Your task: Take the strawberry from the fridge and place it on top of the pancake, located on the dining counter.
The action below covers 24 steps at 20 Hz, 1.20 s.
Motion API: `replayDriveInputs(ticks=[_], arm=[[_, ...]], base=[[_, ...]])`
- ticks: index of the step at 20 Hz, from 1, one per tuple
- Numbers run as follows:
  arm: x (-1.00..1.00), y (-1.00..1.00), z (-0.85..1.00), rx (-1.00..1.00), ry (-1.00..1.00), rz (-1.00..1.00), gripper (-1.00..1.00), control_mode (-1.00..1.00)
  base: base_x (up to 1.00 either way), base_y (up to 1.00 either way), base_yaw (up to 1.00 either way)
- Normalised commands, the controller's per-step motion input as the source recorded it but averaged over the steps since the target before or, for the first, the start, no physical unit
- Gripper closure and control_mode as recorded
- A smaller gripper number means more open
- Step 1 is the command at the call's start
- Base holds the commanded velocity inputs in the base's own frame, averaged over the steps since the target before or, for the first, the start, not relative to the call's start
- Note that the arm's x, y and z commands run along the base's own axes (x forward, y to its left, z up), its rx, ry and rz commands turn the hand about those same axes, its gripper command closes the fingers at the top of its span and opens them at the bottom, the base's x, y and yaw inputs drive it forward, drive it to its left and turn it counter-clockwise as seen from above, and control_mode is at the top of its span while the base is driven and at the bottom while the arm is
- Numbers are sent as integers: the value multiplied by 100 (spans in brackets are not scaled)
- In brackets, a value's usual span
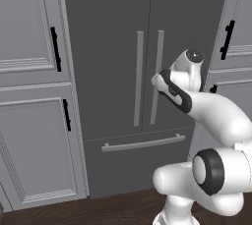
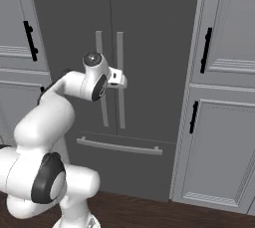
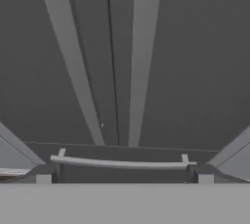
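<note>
The fridge (image 1: pixel 108 47) (image 2: pixel 149 48) (image 3: pixel 195 71) stands straight ahead, tall and dark grey, with both doors and the bottom drawer closed. Two long grey bar handles (image 1: pixel 139 76) (image 2: pixel 120 53) (image 3: pixel 139 61) run down either side of the door seam. My gripper (image 1: pixel 156 79) (image 2: pixel 123 80) (image 3: pixel 124 179) hovers just in front of these handles at mid height, open, with its fingertips (image 3: pixel 44 179) far apart and nothing between them. The strawberry is hidden behind the closed doors. The pancake and the dining counter are out of view.
The drawer's horizontal handle (image 1: pixel 142 143) (image 2: pixel 119 146) (image 3: pixel 122 162) lies below the gripper. Light grey panelled cabinets with black handles flank the fridge on the left (image 1: pixel 29 121) and right (image 2: pixel 224 122). Dark wood floor (image 1: pixel 98 209) runs along the base.
</note>
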Motion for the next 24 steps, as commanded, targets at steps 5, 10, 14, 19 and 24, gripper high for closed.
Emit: replayDriveInputs(ticks=[5,10,14,19,24], arm=[[64,-4,0,0,2,0,-100,-100],[62,-2,-2,0,0,0,-100,-100],[59,-9,-6,0,0,0,-100,-100],[54,-3,-17,0,0,0,-100,-100],[50,-1,-22,0,0,0,-100,-100]], base=[[0,0,0],[0,0,0],[0,0,0],[0,0,0],[0,0,0]])
